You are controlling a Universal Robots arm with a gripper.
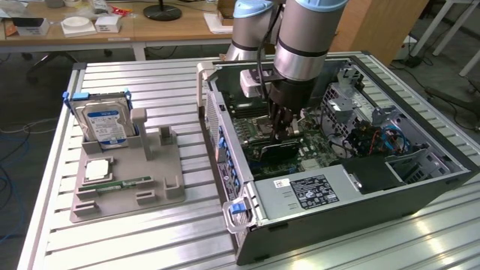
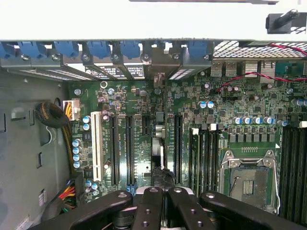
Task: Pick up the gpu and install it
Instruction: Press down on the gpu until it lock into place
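The gpu (image 1: pixel 275 149), a thin dark card, stands on edge over the motherboard inside the open computer case (image 1: pixel 360 191). In the wrist view the gpu (image 2: pixel 159 143) shows edge-on, running between two long expansion slots, its metal end toward the case's rear slot openings. My gripper (image 1: pixel 284 130) reaches straight down into the case from above. Its black fingers (image 2: pixel 148 206) meet around the card's top edge, so the gripper (image 2: pixel 161 189) is shut on the gpu. Whether the card's lower edge sits in a slot is hidden.
A grey holder (image 1: pixel 127 174) on the slatted table at the exterior view's left carries a silver hard drive (image 1: pixel 105 121) and a green memory stick (image 1: pixel 123 183). Inside the case are the CPU socket (image 2: pixel 249 179), memory slots (image 2: pixel 204 153), blue slot clips (image 2: pixel 100 48) and cable bundles (image 2: pixel 55 115).
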